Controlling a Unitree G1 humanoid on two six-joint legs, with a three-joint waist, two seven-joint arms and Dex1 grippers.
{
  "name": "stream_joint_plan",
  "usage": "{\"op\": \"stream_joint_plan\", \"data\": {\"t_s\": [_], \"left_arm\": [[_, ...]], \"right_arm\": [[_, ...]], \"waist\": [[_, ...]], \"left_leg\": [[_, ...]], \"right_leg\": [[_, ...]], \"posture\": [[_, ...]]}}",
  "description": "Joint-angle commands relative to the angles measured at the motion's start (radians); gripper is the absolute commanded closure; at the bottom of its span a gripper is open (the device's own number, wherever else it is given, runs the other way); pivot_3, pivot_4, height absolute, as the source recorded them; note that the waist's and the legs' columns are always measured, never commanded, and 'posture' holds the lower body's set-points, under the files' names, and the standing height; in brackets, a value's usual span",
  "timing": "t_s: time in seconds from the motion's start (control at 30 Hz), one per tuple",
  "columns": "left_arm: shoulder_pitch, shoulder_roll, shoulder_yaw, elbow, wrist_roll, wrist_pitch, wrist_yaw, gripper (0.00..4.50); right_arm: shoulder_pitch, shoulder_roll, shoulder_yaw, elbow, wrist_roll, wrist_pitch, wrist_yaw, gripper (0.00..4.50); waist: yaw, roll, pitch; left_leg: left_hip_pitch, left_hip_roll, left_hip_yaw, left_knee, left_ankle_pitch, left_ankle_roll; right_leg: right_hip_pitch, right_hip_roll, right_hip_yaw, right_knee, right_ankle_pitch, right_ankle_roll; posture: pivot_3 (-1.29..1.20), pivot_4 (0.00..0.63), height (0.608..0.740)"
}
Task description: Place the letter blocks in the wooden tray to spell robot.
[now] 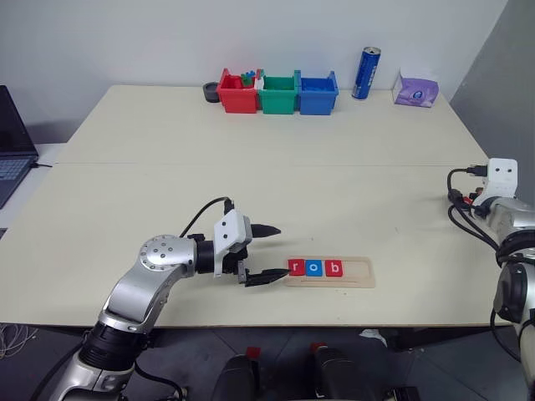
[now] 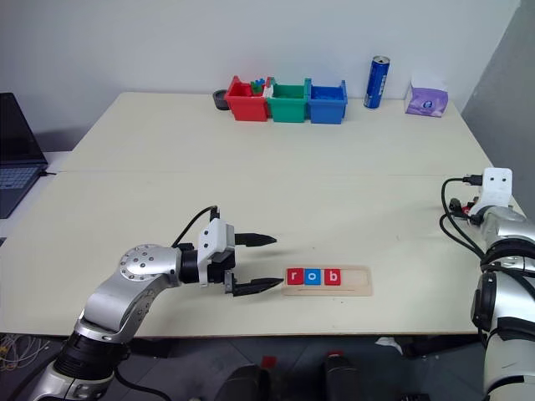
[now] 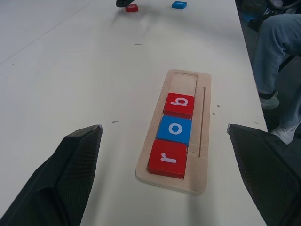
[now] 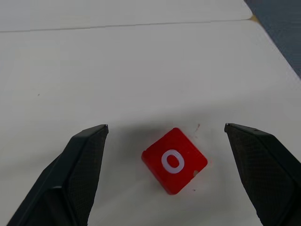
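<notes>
The left gripper (image 1: 266, 253) lay low over the near edge of the cream table (image 1: 251, 184), its two black fingers spread wide with nothing between them and pointing at the left end of the wooden tray (image 1: 358, 280). The tray rested flat near the table's front edge, just beside those fingertips. In its groove sat three letter blocks in a row from the left end: a red r (image 1: 296, 267), a blue o (image 1: 313, 268) and a red b (image 1: 334, 268), with the rest of the groove bare. In the right wrist view, the right gripper (image 4: 165, 160) hovered with its fingers wide apart on either side of a red o block (image 4: 174, 160), which lay flat on the table turned cornerwise, touched by neither finger. The left wrist view showed one more red block (image 3: 132, 7) and one more blue block (image 3: 179, 4) far down the table, their letters unreadable.
</notes>
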Motion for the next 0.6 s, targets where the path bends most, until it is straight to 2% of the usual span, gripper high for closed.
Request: {"op": "stream_joint_plan", "data": {"t_s": [0.03, 0.3, 0.4, 0.6], "left_arm": [[-0.001, 0.009, 0.002, -0.031, -0.007, -0.004, -0.001, 0.00], [-0.007, 0.012, -0.003, -0.029, -0.004, -0.001, -0.009, 0.00], [-0.011, 0.013, -0.003, -0.029, -0.004, 0.001, -0.010, 0.00], [-0.002, 0.017, 0.000, -0.031, -0.002, -0.003, -0.011, 0.00]], "right_arm": [[0.021, 0.018, -0.055, 0.009, 0.038, -0.027, -0.063, 0.29], [0.081, 0.096, -0.142, 0.023, 0.092, -0.053, -0.193, 0.29], [0.087, 0.114, -0.157, 0.021, 0.104, -0.050, -0.206, 0.89], [0.105, 0.123, -0.166, 0.004, 0.108, -0.047, -0.205, 2.81]], "waist": [[-0.002, 0.000, 0.000], [-0.004, -0.001, -0.001], [-0.007, -0.002, -0.002], [-0.007, -0.004, -0.002]], "left_leg": [[0.000, 0.000, 0.000, 0.000, 0.000, 0.000], [0.001, 0.000, -0.001, 0.000, 0.000, 0.000], [0.001, 0.000, -0.001, 0.001, 0.000, 0.000], [0.001, 0.000, -0.002, 0.000, 0.000, 0.000]], "right_leg": [[0.000, 0.000, 0.000, 0.000, 0.000, 0.000], [0.001, 0.000, 0.000, 0.000, 0.000, 0.000], [0.002, 0.000, 0.000, 0.000, 0.000, 0.000], [0.002, 0.000, 0.000, 0.000, 0.000, 0.000]], "posture": [[0.00, 0.150, 0.740], [0.00, 0.150, 0.740], [0.00, 0.150, 0.740], [0.00, 0.150, 0.740]]}}
